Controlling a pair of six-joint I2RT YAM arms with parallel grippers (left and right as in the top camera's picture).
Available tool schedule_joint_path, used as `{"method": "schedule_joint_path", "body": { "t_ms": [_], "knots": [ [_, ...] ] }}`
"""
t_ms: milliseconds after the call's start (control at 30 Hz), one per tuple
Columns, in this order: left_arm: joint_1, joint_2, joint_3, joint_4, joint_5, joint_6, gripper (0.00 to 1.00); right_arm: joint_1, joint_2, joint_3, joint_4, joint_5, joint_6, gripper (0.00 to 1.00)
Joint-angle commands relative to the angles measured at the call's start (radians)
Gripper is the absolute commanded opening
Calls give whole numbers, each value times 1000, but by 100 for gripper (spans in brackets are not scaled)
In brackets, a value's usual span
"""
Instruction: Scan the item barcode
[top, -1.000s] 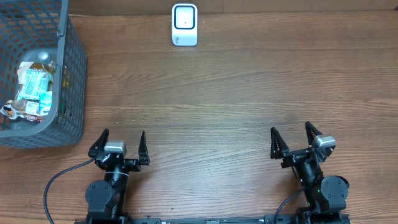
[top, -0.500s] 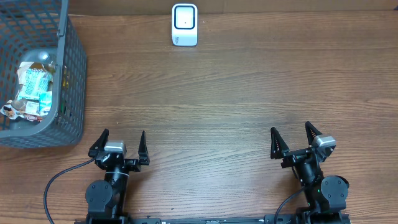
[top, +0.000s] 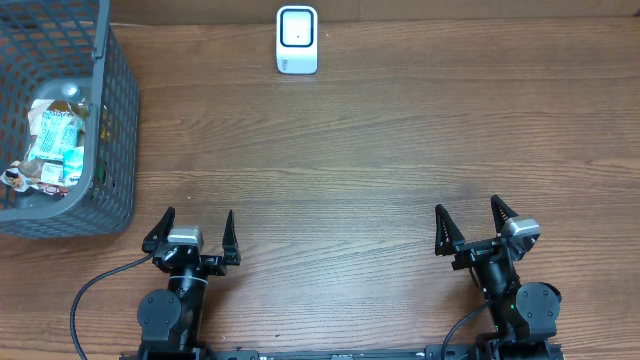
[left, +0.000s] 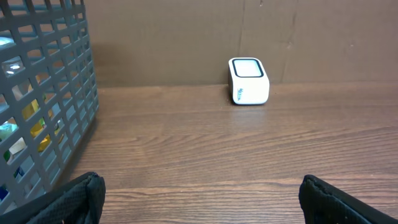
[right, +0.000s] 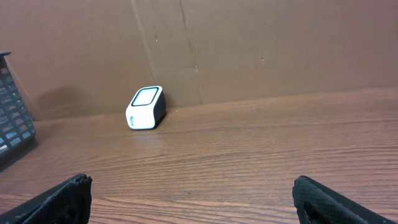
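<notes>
1. Left pincer (top: 197, 225): jaws spread wide apart, nothing between them. Both dark fingers (left: 71, 200) show at the bottom corners of the left wrist view, with only bare wood in the gap.
2. Left arm: folded low at the near edge of the counter (top: 350, 160), left of centre. The pincer points straight toward the far edge, and its camera looks level across the wood. A black cable (top: 85, 300) loops out from the arm's base on its left.
3. Right pincer (top: 468, 218): jaws likewise spread wide, holding nothing. Its fingertips (right: 62, 198) show at the lower corners of the right wrist view.
4. Right arm: folded low at the near edge, right of centre, well apart from the left arm. It is turned slightly toward the left, fingers up and forward.
5. Scanner (top: 297, 40): a small white box with a dark-rimmed window, upright at the far edge near the middle, against the brown cardboard wall (left: 186, 37). It is well apart from both pincers.
6. Basket (top: 118, 150): grey lattice plastic at the far left corner, ahead of and to the left of the left pincer.
7. Packaged items (top: 52, 135): crumpled wrappers lying inside the basket. No barcode can be made out on them.
</notes>
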Motion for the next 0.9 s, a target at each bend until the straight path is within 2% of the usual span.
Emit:
{"method": "schedule_joint_path", "body": {
  "t_ms": [0,867],
  "knots": [
    [-2,-10,-5,0,-4,21,99,5,-11,-11,5,9,0,100],
    [-2,-10,-5,3,-18,21,100,5,-11,-11,5,9,0,100]
  ]
}}
